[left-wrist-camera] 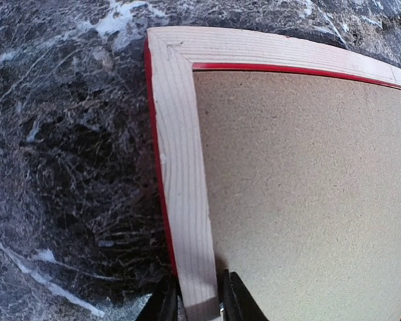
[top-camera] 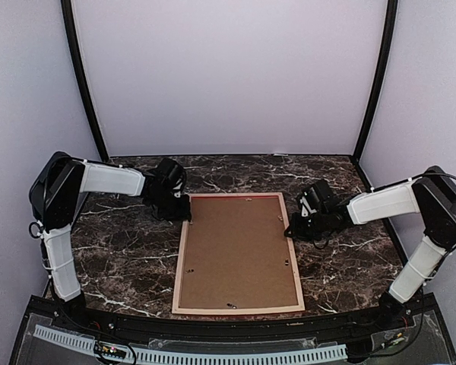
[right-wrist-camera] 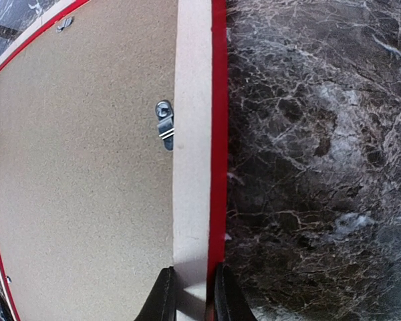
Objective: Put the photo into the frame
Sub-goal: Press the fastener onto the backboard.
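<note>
The frame point(top-camera: 180, 266) lies face down on the marble table, pale wood back upward and a red edge showing along its rails. A brown backing board point(top-camera: 235, 251) fills it. The photo is hidden. My left gripper point(top-camera: 184, 209) sits at the frame's far left corner. In the left wrist view its fingers point(left-wrist-camera: 164, 304) stand partly open on both sides of the left rail point(left-wrist-camera: 180, 167). My right gripper point(top-camera: 292, 228) is at the right rail, upper half. The right wrist view shows that gripper point(right-wrist-camera: 190, 297) shut across the rail point(right-wrist-camera: 192, 167).
A small metal turn clip point(right-wrist-camera: 164, 124) holds the backing board point(right-wrist-camera: 80, 167) by the right rail; more clips sit along the other rails. Dark marble tabletop point(top-camera: 121, 251) surrounds the frame. Purple walls enclose the back and sides.
</note>
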Action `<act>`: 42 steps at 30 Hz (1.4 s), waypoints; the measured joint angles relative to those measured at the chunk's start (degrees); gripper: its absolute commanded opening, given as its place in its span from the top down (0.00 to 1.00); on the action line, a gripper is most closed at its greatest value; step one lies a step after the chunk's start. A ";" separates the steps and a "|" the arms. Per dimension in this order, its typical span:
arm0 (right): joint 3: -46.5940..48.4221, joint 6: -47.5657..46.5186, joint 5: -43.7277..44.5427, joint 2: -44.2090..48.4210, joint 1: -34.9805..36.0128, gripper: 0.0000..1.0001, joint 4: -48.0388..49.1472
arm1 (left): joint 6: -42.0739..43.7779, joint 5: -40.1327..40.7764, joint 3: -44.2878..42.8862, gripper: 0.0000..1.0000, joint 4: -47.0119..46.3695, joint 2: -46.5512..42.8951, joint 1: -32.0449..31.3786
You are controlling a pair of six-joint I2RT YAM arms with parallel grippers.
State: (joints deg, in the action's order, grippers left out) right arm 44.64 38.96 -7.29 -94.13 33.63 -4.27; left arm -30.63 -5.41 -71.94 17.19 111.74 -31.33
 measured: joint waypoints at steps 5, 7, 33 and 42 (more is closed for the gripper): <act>-0.24 2.10 0.72 0.07 0.59 1.00 0.50 | 1.33 -1.16 -3.26 0.66 1.14 2.32 0.74; -0.37 2.58 0.74 0.07 0.63 1.00 0.83 | 1.81 -1.62 -4.61 0.61 1.57 3.23 0.96; -1.05 3.58 0.68 0.09 1.20 1.00 2.38 | 3.39 -1.03 -2.19 0.70 1.27 1.57 1.05; -0.96 3.56 0.68 0.07 1.25 1.00 2.21 | 6.29 -2.32 -1.81 0.71 1.66 1.22 1.42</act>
State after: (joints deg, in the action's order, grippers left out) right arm 43.68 42.52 -6.61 -94.06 34.87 -2.07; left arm -24.34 -7.73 -73.76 18.85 112.97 -29.91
